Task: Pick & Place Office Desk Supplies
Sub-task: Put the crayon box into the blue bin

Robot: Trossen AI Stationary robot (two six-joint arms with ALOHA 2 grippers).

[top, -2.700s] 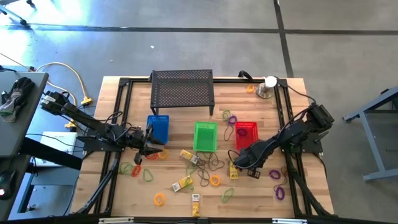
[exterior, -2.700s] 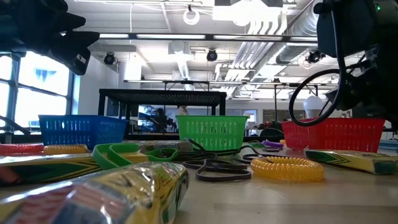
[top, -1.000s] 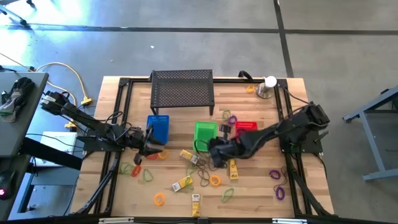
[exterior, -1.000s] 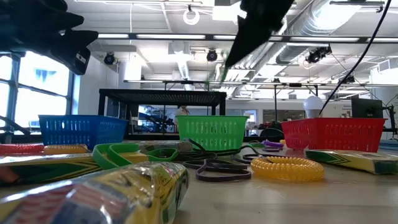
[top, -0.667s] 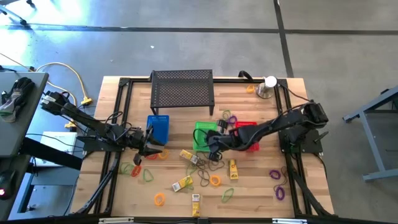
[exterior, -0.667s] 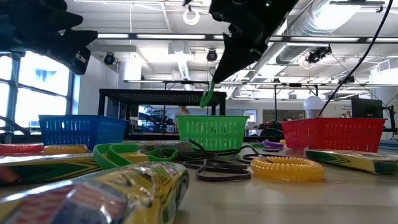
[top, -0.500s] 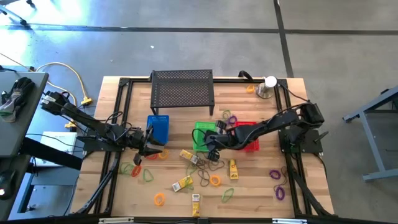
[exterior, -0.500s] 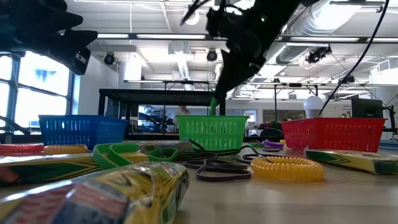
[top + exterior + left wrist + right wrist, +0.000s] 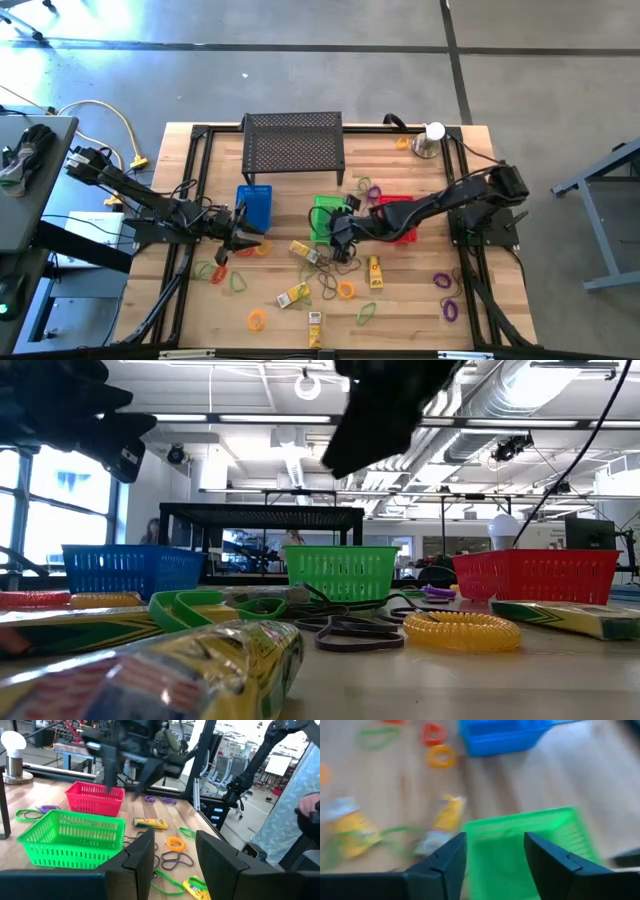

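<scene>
Step in hand: release over the green plastic mesh basket (image 9: 329,218), judged from the pose. The right gripper (image 9: 495,851) hangs above that basket at the middle of the wooden slatted surface (image 9: 400,300); its fingers (image 9: 546,862) stand apart with nothing between them. Whether an item lies in the basket cannot be told.

Waiting arm: the left gripper (image 9: 172,851) sits at the left, just near of the blue plastic mesh basket (image 9: 254,207); its fingers are part-way apart and hold nothing.

Next move, as a judgement: lift the right arm clear of the basket rim, swing toward the near-centre scatter, pick one loose piece and come down on it squarely. The loops lie flat and overlap, so a clean single pick calls for a low, exact approach.

Task items, still on the surface:
- dark thin elastic loops (image 9: 352,633), tangled, near of the green basket.
- orange coiled ring (image 9: 462,630), right of the dark loops.
- yellow rectangular packets (image 9: 292,295), several, scattered at near centre.
- green flat band (image 9: 195,608), left of the dark loops.
- purple thin loops (image 9: 450,310), near right corner; more lie far of the red plastic mesh basket (image 9: 398,214).
- orange and green loops (image 9: 212,272), near left.
</scene>
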